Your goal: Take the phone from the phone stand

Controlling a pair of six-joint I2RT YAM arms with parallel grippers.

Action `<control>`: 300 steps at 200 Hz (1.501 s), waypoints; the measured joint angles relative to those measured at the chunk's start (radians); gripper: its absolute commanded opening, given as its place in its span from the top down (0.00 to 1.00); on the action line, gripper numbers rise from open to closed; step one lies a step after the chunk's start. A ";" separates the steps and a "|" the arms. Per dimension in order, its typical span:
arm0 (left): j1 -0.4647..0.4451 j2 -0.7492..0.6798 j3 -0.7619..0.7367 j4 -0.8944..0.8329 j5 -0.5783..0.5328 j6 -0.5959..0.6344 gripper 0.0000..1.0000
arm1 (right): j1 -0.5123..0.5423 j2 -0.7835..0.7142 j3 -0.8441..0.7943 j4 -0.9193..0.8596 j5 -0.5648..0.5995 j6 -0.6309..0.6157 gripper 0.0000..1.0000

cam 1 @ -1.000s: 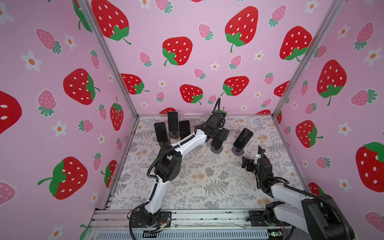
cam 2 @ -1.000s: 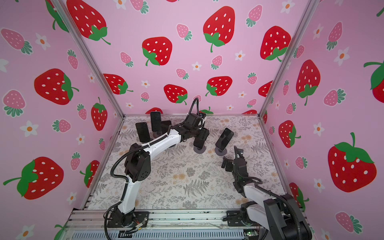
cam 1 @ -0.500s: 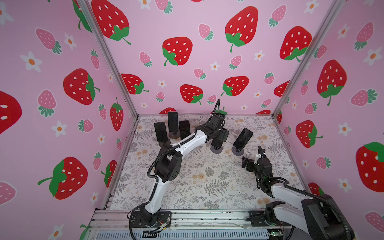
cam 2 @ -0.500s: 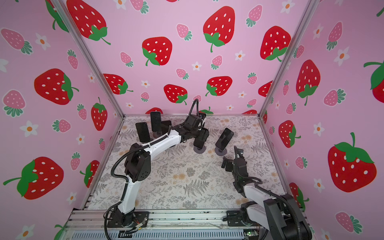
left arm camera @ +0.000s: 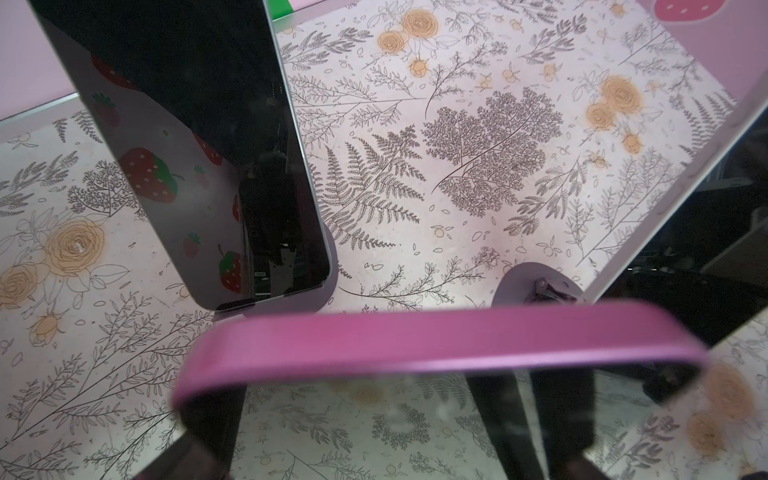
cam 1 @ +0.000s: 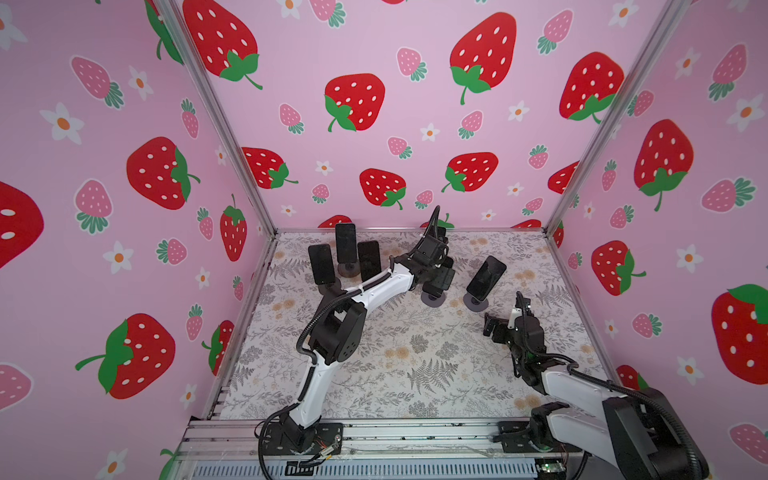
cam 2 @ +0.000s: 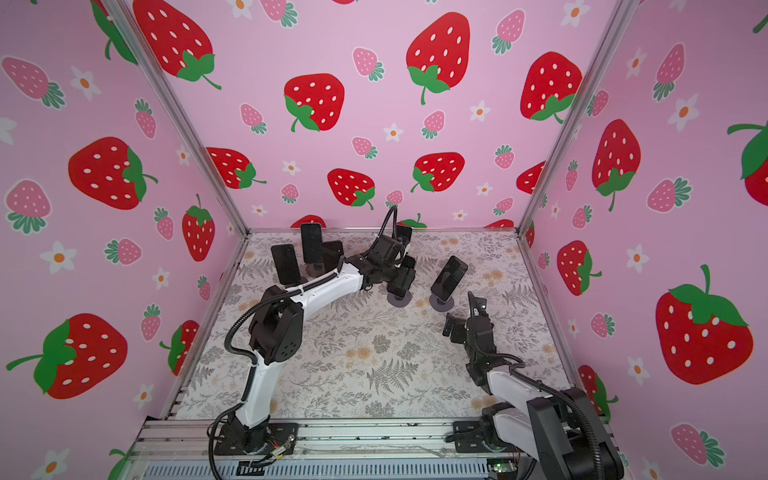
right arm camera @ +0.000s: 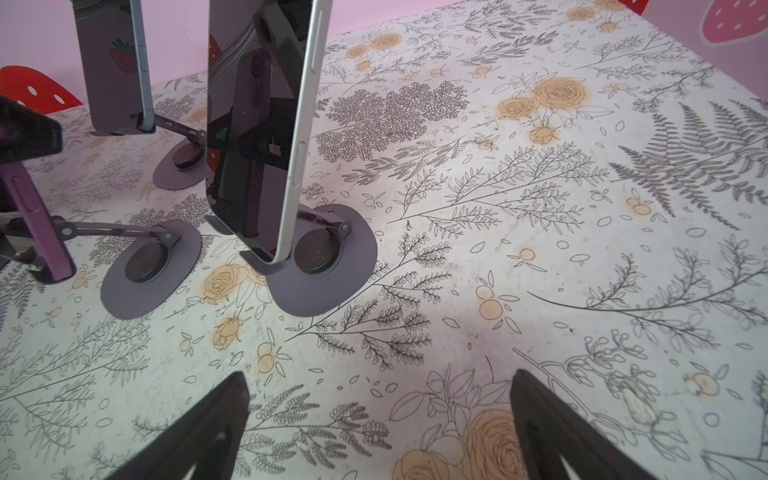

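Note:
A pink-edged phone point(left arm camera: 415, 336) stands on a round-based phone stand point(cam 1: 432, 300) in the middle of the floral mat. My left gripper point(cam 1: 436, 277) is down over the phone's upper end and hides most of it in both top views. In the left wrist view the phone's pink edge lies right across the jaws. I cannot make out whether the fingers press on it. The right wrist view shows the same phone point(right arm camera: 41, 224) leaning on its stand under the dark gripper body. My right gripper point(right arm camera: 379, 374) hovers open and empty over bare mat at the front right point(cam 1: 494, 328).
A dark phone on its stand point(cam 1: 485, 272) sits just right of the left gripper and close beyond the right gripper. Three more phones on stands point(cam 1: 345, 245) cluster at the back left. Another phone point(left arm camera: 187, 145) stands just behind the target. Pink walls enclose the mat.

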 measured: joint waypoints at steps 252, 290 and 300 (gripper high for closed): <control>0.000 -0.021 0.061 -0.008 -0.001 0.004 0.04 | 0.001 0.027 0.019 -0.021 0.001 0.000 0.00; 0.000 -0.020 0.070 -0.010 0.000 -0.013 0.07 | 0.003 0.027 0.019 -0.021 0.001 0.000 0.00; 0.000 -0.020 0.071 -0.010 0.000 -0.023 0.08 | 0.003 0.027 0.019 -0.021 0.002 0.000 0.00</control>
